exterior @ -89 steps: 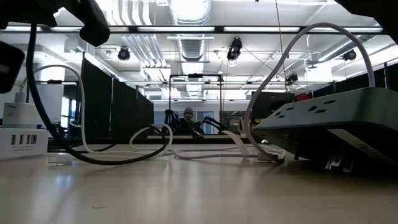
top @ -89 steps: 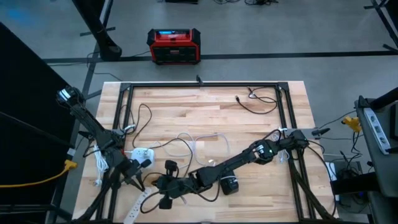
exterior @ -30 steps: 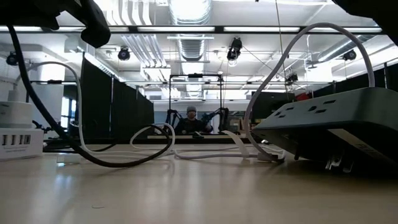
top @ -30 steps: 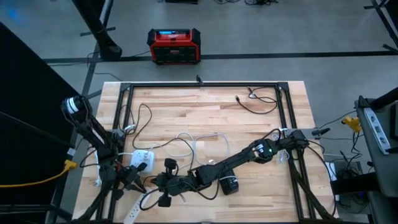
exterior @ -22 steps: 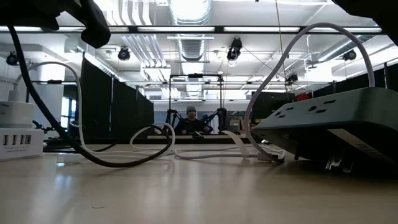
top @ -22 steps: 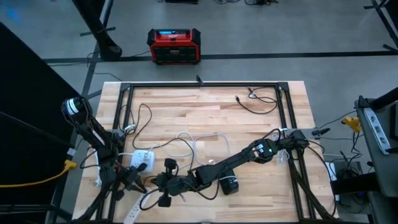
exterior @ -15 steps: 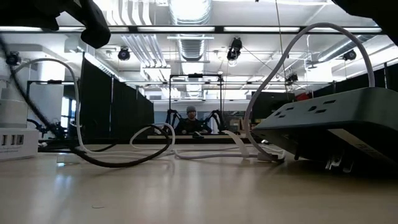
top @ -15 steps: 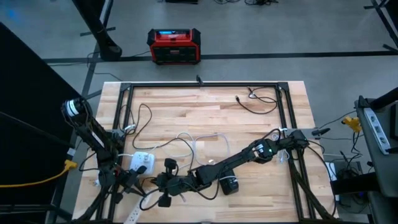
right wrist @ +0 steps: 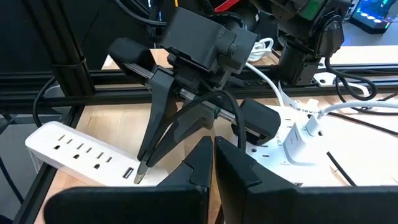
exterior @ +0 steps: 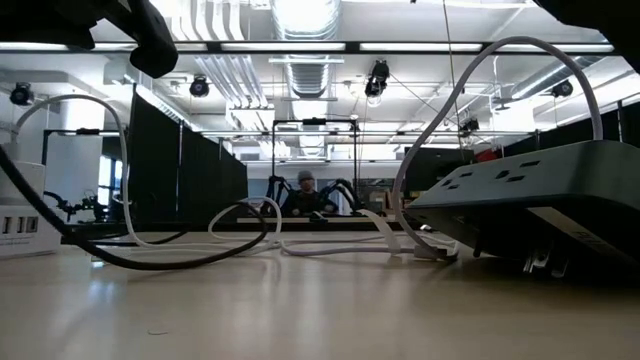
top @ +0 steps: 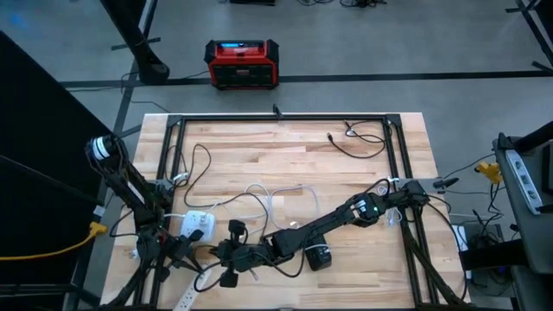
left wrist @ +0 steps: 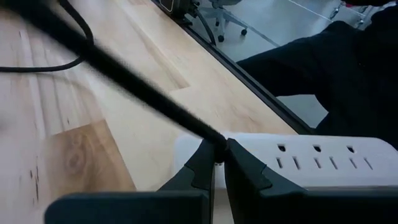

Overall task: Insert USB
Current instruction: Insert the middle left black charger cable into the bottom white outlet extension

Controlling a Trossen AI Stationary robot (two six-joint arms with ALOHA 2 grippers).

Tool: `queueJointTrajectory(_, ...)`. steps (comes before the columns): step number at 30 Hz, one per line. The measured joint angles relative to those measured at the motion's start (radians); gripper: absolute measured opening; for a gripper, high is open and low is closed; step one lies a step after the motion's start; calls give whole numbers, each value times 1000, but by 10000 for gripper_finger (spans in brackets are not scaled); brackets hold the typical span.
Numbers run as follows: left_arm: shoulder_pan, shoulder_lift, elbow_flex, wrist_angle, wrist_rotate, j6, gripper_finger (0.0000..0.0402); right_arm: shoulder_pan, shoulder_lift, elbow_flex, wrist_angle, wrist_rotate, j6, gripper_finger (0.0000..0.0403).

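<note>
My left gripper (top: 192, 263) (left wrist: 217, 155) is shut on a black cable (left wrist: 124, 81) at the table's near left. It points slantwise down at a white power strip (left wrist: 311, 163) (right wrist: 74, 149) that lies flat on the wood, and its tips (right wrist: 138, 177) stand just above the strip's USB port (right wrist: 127, 173). The cable's plug end is hidden between the fingers. My right gripper (top: 220, 253) (right wrist: 212, 144) is shut just beside it, above the table. The cable loops close past its fingers; I cannot tell whether they touch it. My left gripper pinches the black cable (left wrist: 214, 142) between the free ends of its two fingers. The cable's end is hidden behind the fingertips. The fingers slant down from the table's left. The cable runs straight away from the tips, lifted off the wood.
A white multi-port charger (top: 197, 222) (right wrist: 298, 140) stands behind the grippers and a black adapter (top: 320, 257) lies under the right arm. Loose white cables (top: 276, 194) and a black one (top: 359, 138) lie farther back. A black frame (top: 276, 117) rims the table.
The black cable's stretch at the left of the low view has sunk from steep to a low, flat curve. The white charger has slid a little farther out of that view's left edge. My right gripper has kept still.
</note>
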Motion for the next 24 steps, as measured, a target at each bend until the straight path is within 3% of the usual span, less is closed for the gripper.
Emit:
queueJointTrajectory(5, 0, -60, 12, -116, 3, -13, 9, 0, 0, 0, 0, 0, 0, 2)
queueJointTrajectory(15, 1, -176, 198, -648, 9, -19, 6, -4, 0, 0, 0, 0, -2, 2)
queueJointTrajectory(24, 1, -212, 211, -664, 2, -67, 2, -5, 0, 0, -1, -1, -1, 2)
